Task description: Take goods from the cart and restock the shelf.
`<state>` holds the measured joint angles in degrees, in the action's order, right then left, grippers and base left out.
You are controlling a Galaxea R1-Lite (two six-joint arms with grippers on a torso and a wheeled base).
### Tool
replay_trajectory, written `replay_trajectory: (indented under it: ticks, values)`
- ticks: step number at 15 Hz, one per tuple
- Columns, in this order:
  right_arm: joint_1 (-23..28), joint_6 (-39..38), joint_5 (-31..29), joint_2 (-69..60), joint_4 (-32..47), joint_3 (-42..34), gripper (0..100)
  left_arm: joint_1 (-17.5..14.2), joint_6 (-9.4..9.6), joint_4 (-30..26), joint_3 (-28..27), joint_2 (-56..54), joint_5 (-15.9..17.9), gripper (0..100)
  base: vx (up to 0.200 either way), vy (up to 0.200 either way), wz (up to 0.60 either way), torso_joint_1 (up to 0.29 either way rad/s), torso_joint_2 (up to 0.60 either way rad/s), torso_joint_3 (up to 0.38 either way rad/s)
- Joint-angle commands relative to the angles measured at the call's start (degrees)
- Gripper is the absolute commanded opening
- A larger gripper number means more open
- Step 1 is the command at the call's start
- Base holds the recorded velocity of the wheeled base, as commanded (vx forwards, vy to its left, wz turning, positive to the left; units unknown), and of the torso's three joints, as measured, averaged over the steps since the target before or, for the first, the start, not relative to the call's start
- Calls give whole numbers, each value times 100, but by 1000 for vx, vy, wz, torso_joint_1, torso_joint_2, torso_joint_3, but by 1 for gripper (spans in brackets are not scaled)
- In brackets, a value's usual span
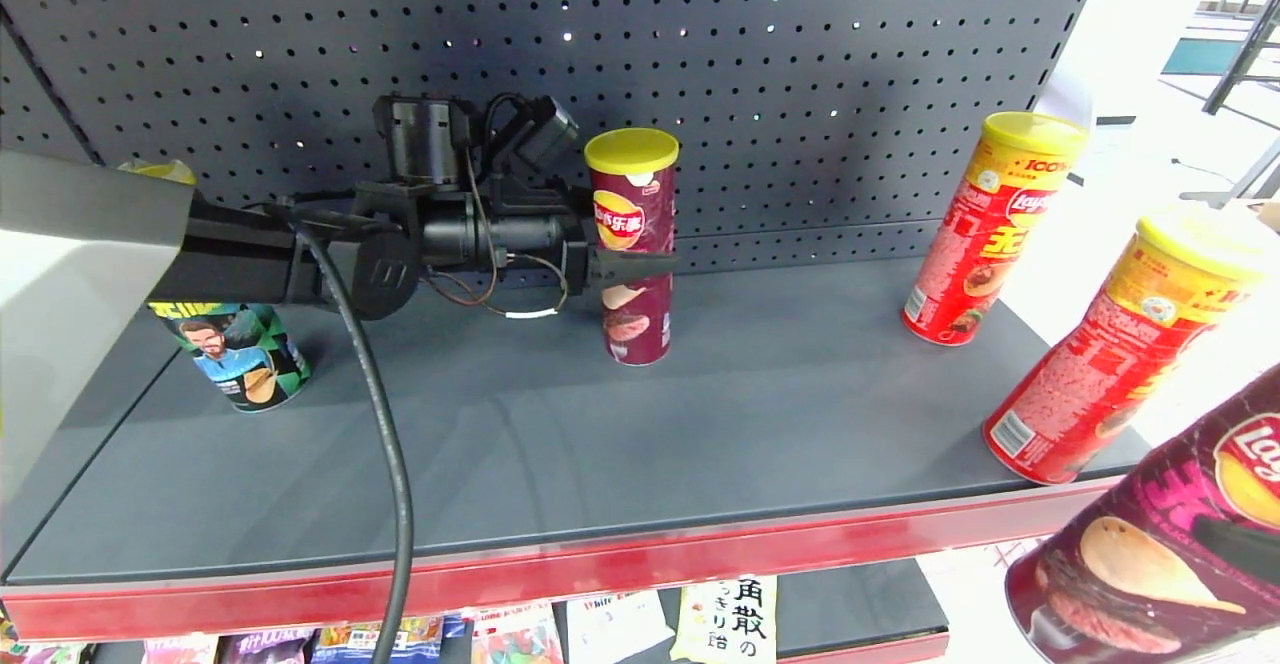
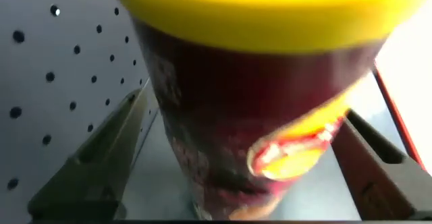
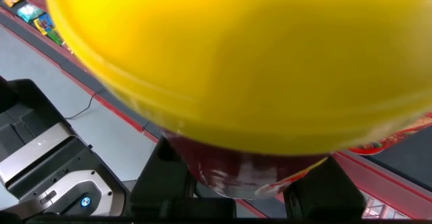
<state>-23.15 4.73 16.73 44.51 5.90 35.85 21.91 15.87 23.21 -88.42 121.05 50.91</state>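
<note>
A maroon chip can [image 1: 634,244] with a yellow lid stands upright on the grey shelf [image 1: 600,444], near the pegboard back. My left gripper [image 1: 640,262] reaches in from the left and is open around its middle; in the left wrist view a black finger [image 2: 101,163] sits on either side of this can [image 2: 229,116]. A second maroon chip can [image 1: 1160,544] hangs tilted off the shelf's front right corner, with my right gripper [image 3: 246,183] shut on it below its yellow lid [image 3: 250,55].
Two red chip cans [image 1: 990,229] [image 1: 1110,344] stand at the shelf's right end, one at the front corner. A green can [image 1: 240,354] stands at the left under my left arm. Snack packets [image 1: 730,619] lie on the lower shelf. The shelf's front middle is bare.
</note>
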Motion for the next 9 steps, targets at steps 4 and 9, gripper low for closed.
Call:
replay_trajectory:
  ticks: [4,9]
  values:
    - [12,2,-11,-30,-1,1,0,147,-58,-10,-132,120,-11,0,0,0,0,0,0,0]
    - [12,2,-11,-47,-1,1,0,270,-119,-36,273,-451,-362,0,0,0,0,0,0,0]
